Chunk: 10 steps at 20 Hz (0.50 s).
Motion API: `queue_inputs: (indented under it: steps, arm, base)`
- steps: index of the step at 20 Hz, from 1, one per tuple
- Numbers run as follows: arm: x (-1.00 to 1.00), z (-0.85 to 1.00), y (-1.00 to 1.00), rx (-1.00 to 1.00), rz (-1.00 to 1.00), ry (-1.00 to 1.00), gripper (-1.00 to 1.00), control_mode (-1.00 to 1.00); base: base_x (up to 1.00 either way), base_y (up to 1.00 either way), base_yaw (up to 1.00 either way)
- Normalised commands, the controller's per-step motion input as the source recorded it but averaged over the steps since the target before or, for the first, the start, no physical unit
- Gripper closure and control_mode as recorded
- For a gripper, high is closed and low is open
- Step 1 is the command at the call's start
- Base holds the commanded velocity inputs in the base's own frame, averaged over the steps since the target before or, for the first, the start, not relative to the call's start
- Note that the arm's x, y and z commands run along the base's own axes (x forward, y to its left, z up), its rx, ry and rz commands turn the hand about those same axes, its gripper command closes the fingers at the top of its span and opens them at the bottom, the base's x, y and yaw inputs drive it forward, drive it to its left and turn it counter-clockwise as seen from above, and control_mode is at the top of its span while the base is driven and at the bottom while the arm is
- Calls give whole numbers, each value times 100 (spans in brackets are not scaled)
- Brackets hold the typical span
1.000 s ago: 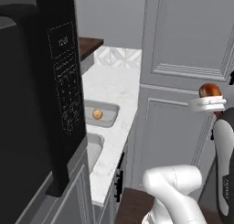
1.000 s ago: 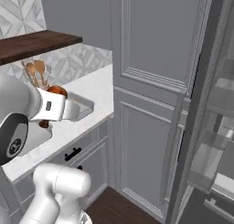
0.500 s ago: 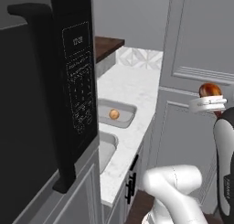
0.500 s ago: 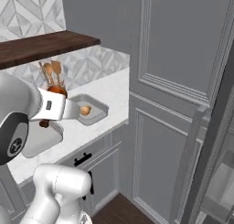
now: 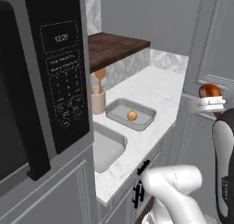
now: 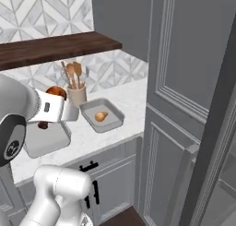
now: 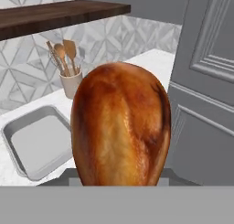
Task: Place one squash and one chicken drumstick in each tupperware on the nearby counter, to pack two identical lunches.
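counter: white marbled countertop (image 5: 155, 88) above grey panelled cabinets, taken as the landmark for everything below; carries both trays and the cup
far tupperware: shallow grey rectangular tray with rounded corners (image 5: 119, 109), on the counter toward its wall side, just beside the cup; already holds a squash, no drumstick in it
near tupperware: second shallow grey tray of the same kind (image 5: 109, 147), on the counter toward its front end, beside the first; looks empty
utensil cup: tan cup holding wooden spoons (image 6: 76, 93), at the back of the counter against the tiled wall
drumstick: large dark red-brown roasted chicken drumstick (image 7: 121, 125), carried in the air off the counter's front edge, above cabinet height
gripper: two-finger claw on the white arm (image 6: 51, 109), pinching the drumstick; the fat end stands above the wrist, finger tips hidden behind the meat
squash: small roundish tan-orange squash (image 5: 132, 115), lying inside the far tray on the counter
risk, drop: round glossy meat could slip from a narrow pinch while swinging in over the counter edge, ending on the floor
risk, tray: releasing over the rim instead of the middle could tip the drumstick onto the marble
risk, knock: a low approach past the back of the counter could strike the cup and spoons
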Motion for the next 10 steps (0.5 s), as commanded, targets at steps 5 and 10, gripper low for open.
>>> queue_inputs:
  steps: [5,10]
  arm:
    - [58,-1,20,-4,14,19,100,-100]
    - [100,-51,74,-18,3,24,100,-100]
  base:
    - [19,0,22]
    - [0,0,0]
